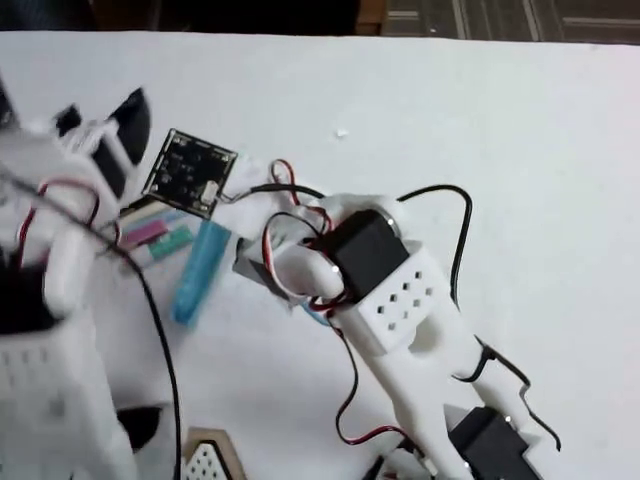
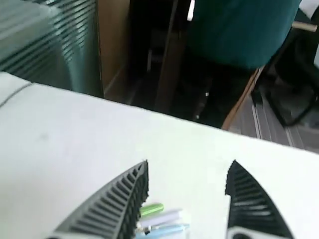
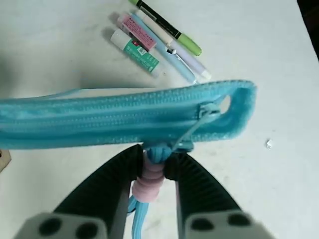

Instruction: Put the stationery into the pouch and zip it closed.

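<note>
1. The right end effector [image 3: 154, 154] is pinched narrow on the pull [image 3: 148, 186], a pink-and-blue cord hanging from the zip.
2. Just past it, the teal pouch [image 3: 124, 117] sits on the white tabletop [image 1: 500, 120], with its zip slider close to one end. I can't quite tell whether the zip is open or shut.
3. Beyond the pouch, the stationery [image 3: 164, 37] lies loose on the tabletop. It is a small cluster of pens and sticks, near the pouch but outside it.
4. Above that cluster, the left end effector [image 2: 189, 164] hangs with its jaws spread wide and nothing between them. The stationery shows below, between the two toothed tips.
</note>
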